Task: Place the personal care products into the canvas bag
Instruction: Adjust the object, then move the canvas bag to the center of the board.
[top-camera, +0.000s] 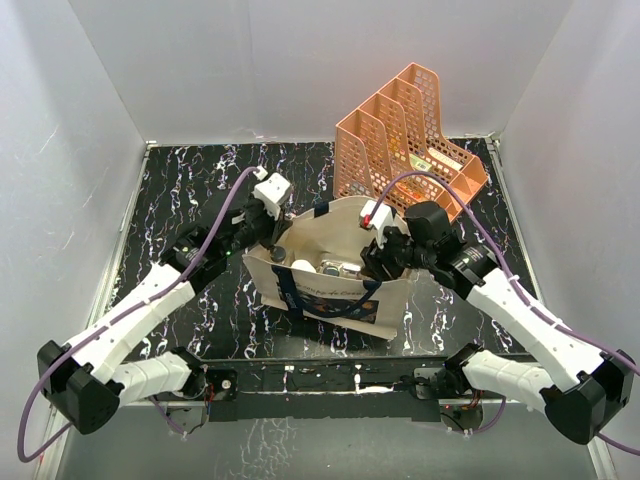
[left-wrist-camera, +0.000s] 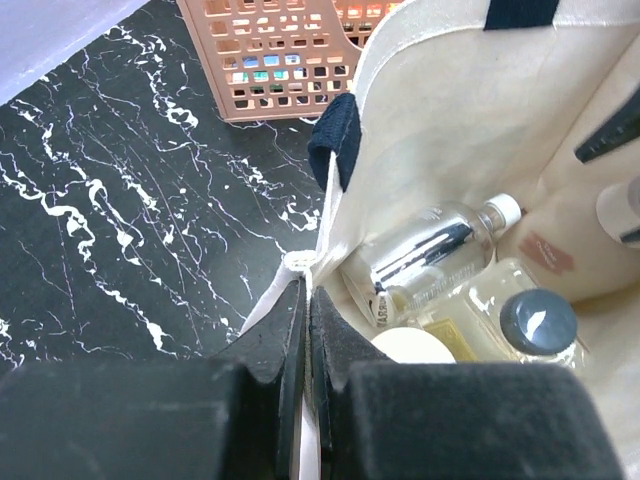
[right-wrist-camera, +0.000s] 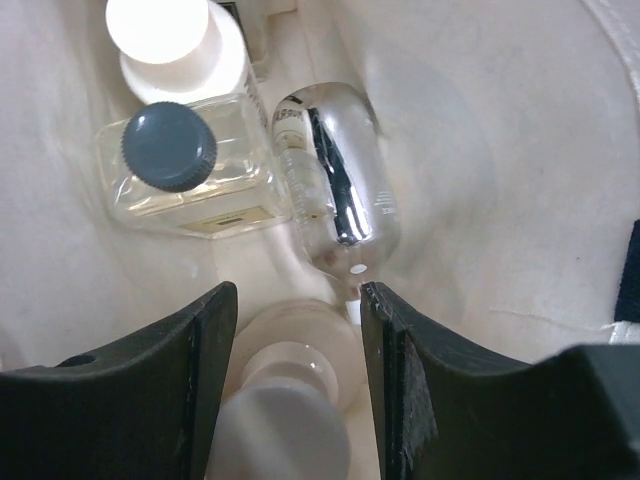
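Left gripper (left-wrist-camera: 305, 292) is pinching the canvas bag (top-camera: 396, 300) rim. Right gripper (right-wrist-camera: 298, 300), half-open around a white-capped bottle, is hovering over bottles (right-wrist-camera: 335, 180) lying inside, so the task is looking nearly done.

White walls (top-camera: 300, 60), black marbled tabletop (top-camera: 190, 180)

White shells, black joints and purple cables (top-camera: 425, 173) are seen on both arms (top-camera: 135, 318); the left pincer (left-wrist-camera: 305, 288) and right pincer (right-wrist-camera: 297, 295) are moulded black.
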